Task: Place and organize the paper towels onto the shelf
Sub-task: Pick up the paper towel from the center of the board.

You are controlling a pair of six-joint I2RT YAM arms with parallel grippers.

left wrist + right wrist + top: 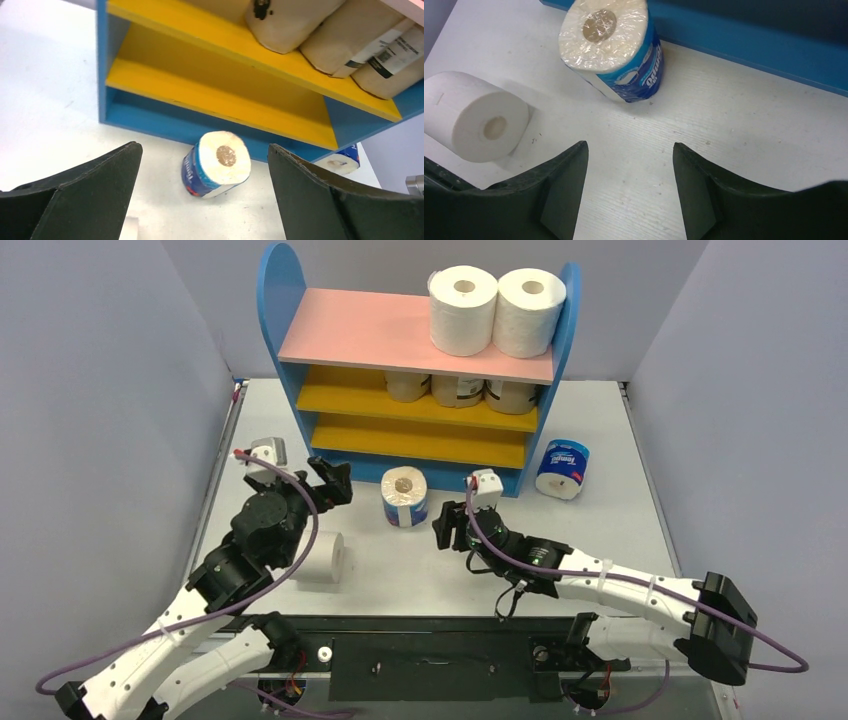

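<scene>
Step in hand: reaching for the next roll.

The shelf point(278, 310) carries two white rolls point(463, 310) on its pink top and three tan rolls point(458, 390) on the upper yellow board.

On the tabletop point(600, 560):
- an upright blue roll point(405, 498) just in front of the shelf
- a second blue roll point(562, 469) on its side at the shelf's right end
- a loose white roll point(325, 555) beside the left arm

Left end effector point(335, 482): spread wide, empty. Right end effector point(445, 525): partly spread, empty, facing the upright blue roll.

Next move, likely: advance the right arm, straddle that roll, close.

White "Tempo" lettering on the blue-wrapped roll point(611, 50); barcode label point(389, 55) unreadable
</scene>
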